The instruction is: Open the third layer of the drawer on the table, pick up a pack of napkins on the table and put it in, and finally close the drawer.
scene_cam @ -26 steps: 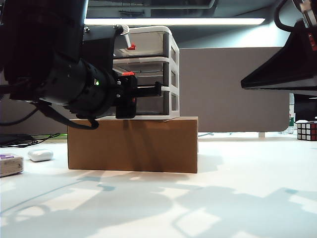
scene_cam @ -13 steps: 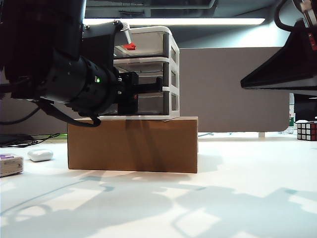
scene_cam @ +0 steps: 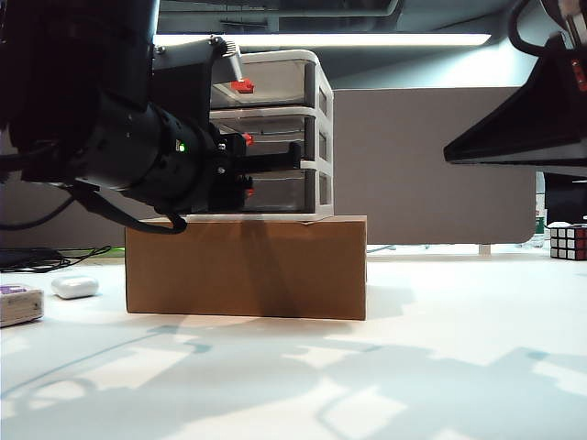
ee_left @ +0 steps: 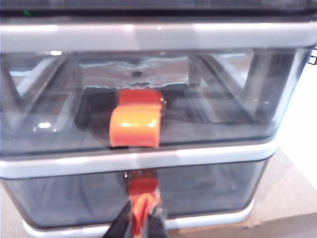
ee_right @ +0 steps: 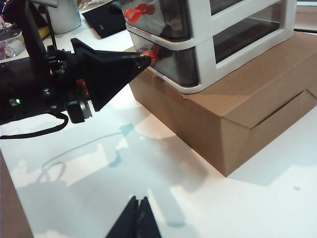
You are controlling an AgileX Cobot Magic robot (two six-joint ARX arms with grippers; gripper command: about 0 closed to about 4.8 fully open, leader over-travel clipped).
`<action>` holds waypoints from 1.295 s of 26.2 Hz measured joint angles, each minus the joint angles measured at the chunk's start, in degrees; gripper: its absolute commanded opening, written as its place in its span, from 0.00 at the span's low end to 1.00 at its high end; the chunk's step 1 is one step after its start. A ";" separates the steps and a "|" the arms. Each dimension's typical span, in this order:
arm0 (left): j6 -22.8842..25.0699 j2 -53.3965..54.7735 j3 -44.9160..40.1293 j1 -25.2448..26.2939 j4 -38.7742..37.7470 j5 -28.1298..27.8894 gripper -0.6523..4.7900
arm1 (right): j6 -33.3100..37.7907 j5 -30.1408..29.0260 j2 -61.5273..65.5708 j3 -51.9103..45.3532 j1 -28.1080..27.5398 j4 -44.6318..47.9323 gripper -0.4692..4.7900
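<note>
One drawer (scene_cam: 275,133) of three tiers stands on a brown cardboard box (scene_cam: 246,268) toward the table's (scene_cam: 413,367) far edge. The left gripper (ee_left: 140,225) pinches the red handle (ee_left: 142,191) of the third layer (ee_left: 208,188), which sits closed. One pack of napkins (scene_cam: 18,303) lies at the left edge. The right gripper (ee_right: 134,220), fingertips together and empty, hovers over bare tabletop.

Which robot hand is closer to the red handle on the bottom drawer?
The left. The left gripper is pinched shut on the bottom drawer's red handle. The right gripper hangs shut above the table, well away from the drawer.
</note>
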 measured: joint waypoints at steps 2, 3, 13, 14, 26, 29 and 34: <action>-0.02 0.00 0.00 0.00 -0.09 -0.04 0.11 | 0.00 0.00 0.00 0.00 0.00 0.00 0.08; -0.02 0.00 0.00 0.00 -0.20 -0.07 0.11 | 0.00 0.02 0.00 0.00 0.00 0.00 0.08; -0.24 -0.11 -1.01 -4.00 -0.28 -3.37 0.11 | 0.00 -0.22 0.00 0.00 0.00 -1.31 0.08; -0.24 -0.13 -1.20 -4.50 -0.15 -3.82 0.11 | 0.00 -0.20 0.00 0.00 0.00 -1.46 0.08; -1.55 -0.55 -4.79 -6.93 3.69 -6.58 0.11 | 0.00 -1.33 0.00 0.00 0.17 -1.64 0.08; -1.55 -1.66 -6.03 -8.09 3.78 -7.23 0.11 | 0.00 -1.68 0.00 0.00 1.51 -1.40 0.08; -1.55 -2.19 -6.23 -8.52 3.37 -8.00 0.11 | 0.00 -1.66 2.34 1.22 1.38 4.83 0.08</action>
